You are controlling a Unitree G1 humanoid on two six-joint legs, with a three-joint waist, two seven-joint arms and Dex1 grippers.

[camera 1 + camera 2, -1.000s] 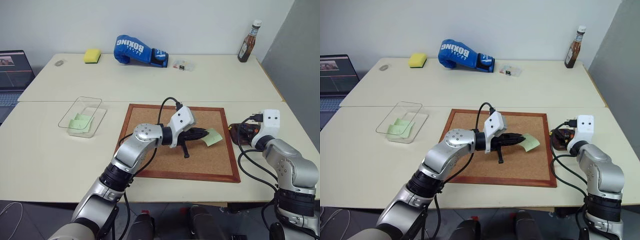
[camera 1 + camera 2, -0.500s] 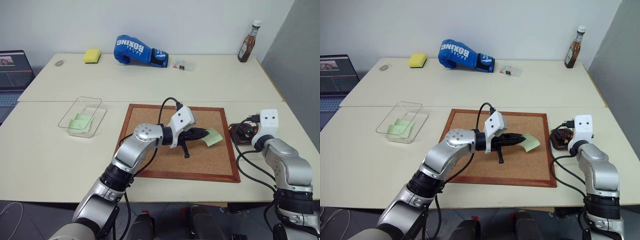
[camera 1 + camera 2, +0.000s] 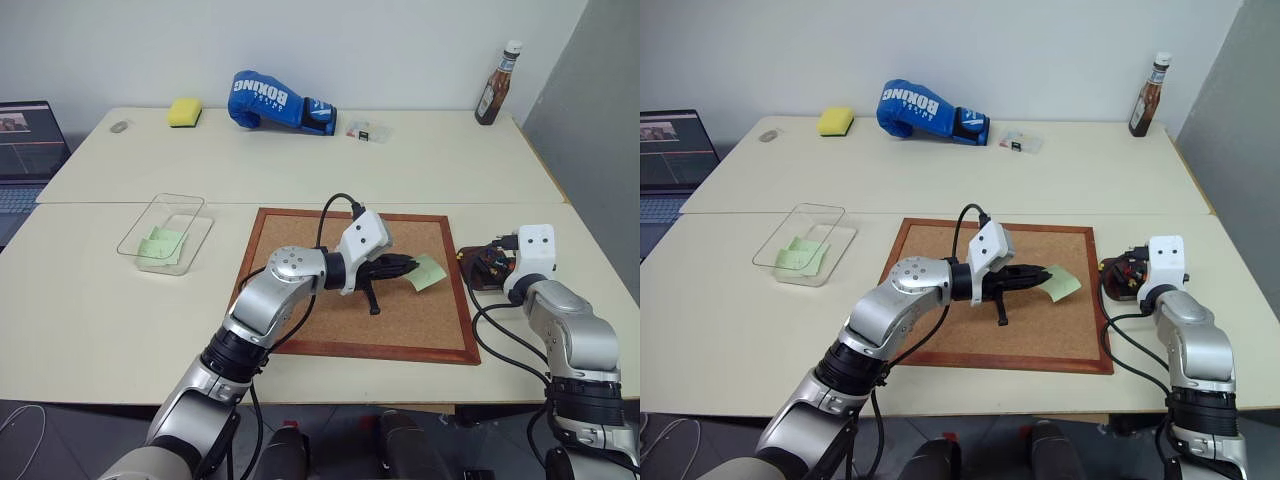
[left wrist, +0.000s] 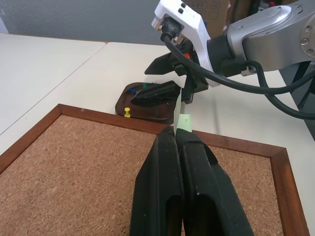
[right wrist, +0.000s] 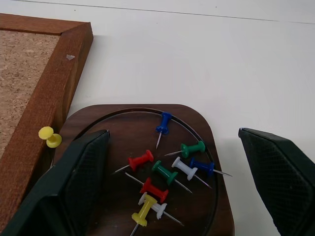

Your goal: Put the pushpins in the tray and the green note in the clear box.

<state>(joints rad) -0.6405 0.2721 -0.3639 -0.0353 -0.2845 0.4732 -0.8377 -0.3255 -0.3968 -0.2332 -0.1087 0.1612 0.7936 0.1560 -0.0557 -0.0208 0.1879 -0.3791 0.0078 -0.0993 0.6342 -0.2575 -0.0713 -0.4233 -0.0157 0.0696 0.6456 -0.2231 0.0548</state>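
My left gripper is shut on the green note, a small pale green square that sticks out past the fingertips above the right part of the cork board. The left wrist view shows the note edge-on just beyond the closed fingers. My right gripper stands open over the tray, a dark brown dish just right of the board's frame. Several pushpins in red, green, blue, white and yellow lie in it. A yellow pin rests at the tray's edge by the frame. The clear box sits at left.
A wood-framed cork board lies in front of me. A pale green paper lies inside the clear box. On the far table are a blue boxing glove, a yellow sponge, a small clear case and a sauce bottle. A laptop stands at far left.
My right hand has shifted a little to the left and rolled slightly over the tray. The left arm and the note it holds have stayed put.
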